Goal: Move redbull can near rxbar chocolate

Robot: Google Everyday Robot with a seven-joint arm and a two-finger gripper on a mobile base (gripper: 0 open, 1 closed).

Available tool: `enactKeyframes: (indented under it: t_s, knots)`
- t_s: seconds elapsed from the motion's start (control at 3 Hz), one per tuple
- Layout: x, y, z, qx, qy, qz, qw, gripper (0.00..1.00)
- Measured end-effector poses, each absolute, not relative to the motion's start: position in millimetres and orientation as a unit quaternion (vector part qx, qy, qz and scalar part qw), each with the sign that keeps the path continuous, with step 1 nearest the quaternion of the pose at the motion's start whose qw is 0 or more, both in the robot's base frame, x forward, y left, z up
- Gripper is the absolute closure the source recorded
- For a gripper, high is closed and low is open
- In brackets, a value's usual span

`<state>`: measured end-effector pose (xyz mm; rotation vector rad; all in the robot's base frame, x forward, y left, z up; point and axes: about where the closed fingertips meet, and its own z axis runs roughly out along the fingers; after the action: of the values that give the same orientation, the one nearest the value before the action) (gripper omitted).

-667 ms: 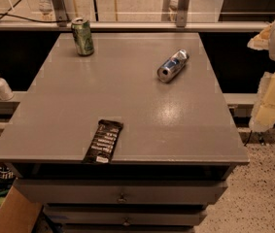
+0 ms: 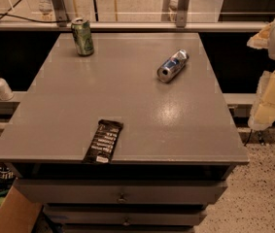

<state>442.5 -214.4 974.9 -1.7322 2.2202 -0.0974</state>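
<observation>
Camera view: end effector (image 2: 271, 95) off-table, well apart from redbull can (image 2: 172, 66).

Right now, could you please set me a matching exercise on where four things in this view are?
1 redbull can
2 rxbar chocolate
3 green can
4 hand

A flat at the table's near edge
B off the table, at the right
C lying on its side
D upright, far left corner

Pairs: 1-C, 2-A, 3-D, 4-B
</observation>
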Motion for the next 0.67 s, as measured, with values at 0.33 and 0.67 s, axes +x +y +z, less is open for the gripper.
enactKeyframes:
  t_s: [0.33, 0.67]
  knots:
    - [519.1, -177.1, 950.5, -0.664, 0.721, -0.030, 0.195, 0.00]
    - [565.7, -163.5, 946.9, -0.696, 0.684, -0.039, 0.214, 0.00]
